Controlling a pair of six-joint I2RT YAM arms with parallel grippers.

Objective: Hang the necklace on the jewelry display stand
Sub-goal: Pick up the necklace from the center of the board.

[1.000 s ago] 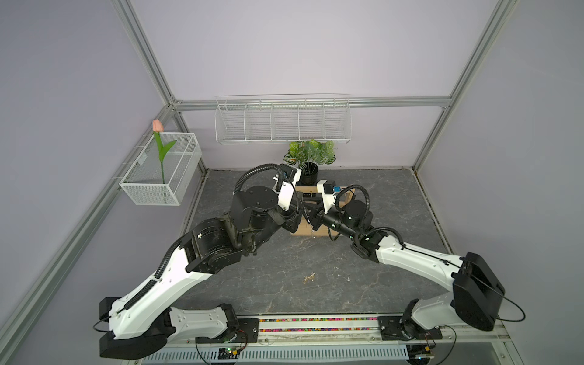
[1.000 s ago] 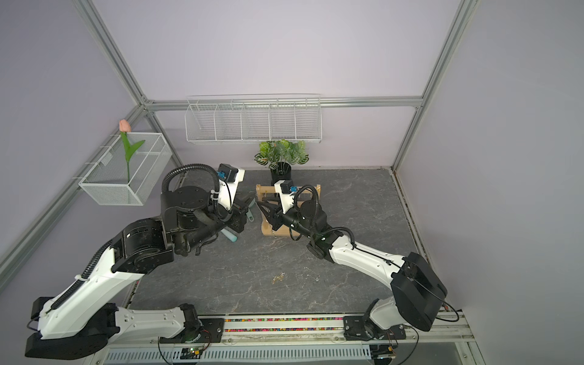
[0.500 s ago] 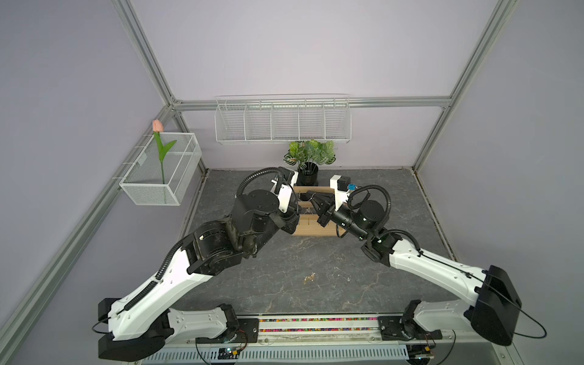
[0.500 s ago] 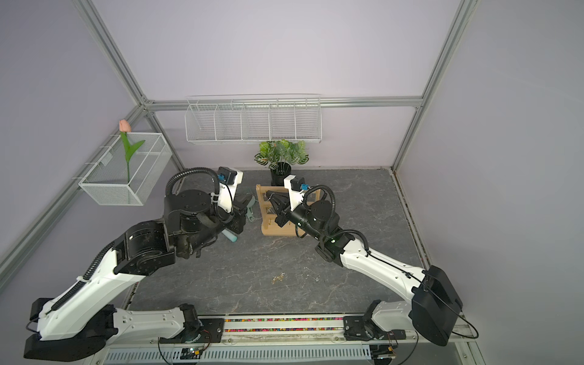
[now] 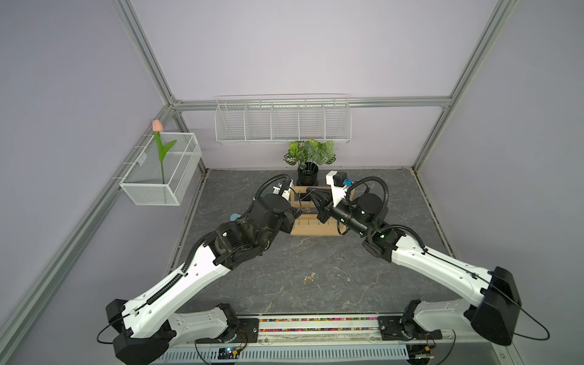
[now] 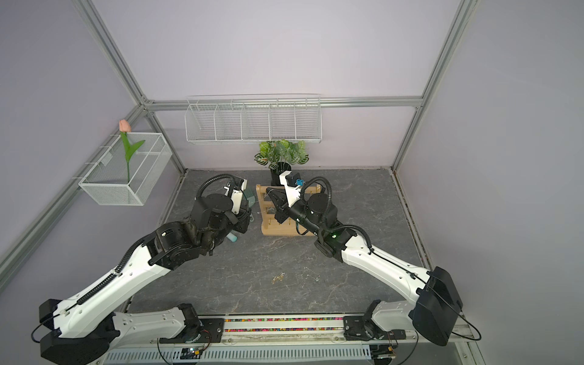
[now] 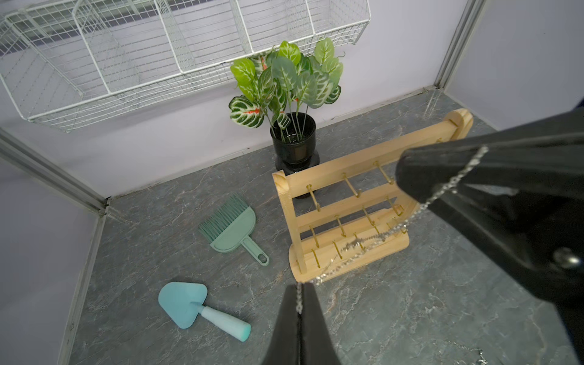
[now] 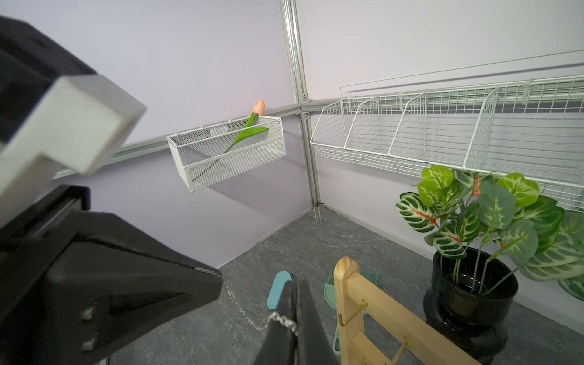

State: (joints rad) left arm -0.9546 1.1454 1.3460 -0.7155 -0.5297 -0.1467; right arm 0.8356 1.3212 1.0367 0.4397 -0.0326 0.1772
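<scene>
- The necklace (image 7: pixel 369 240) hangs in the air, strung between both hands. The left hand (image 7: pixel 300 294), at the lower centre of the left wrist view, is pinched shut on one stretch of it. The right hand (image 8: pixel 295 290), at the lower centre of the right wrist view, is pinched shut on another.
- In the left wrist view the chain climbs from lower centre toward the upper right. It crosses in front of the lower bars of the jewelry display stand (image 7: pixel 328 172). Whether it touches any of the gold hooks (image 7: pixel 351 185) I cannot tell.
- The slack middle sags low, so it could snag a lower hook before the intended one. A pull after that might drag or tip the light stand.
- The links are thin and each hand grips only a sliver. If the hands draw apart too hard, the chain could slide out of a pinch and drop to the worktop (image 7: pixel 410 316).
- In both top views the hands sit close together over the stand, so they could bump each other or its uprights.
- The necklace is a fine silver chain of small links, limp, with a denser bunch midway along the sag.
</scene>
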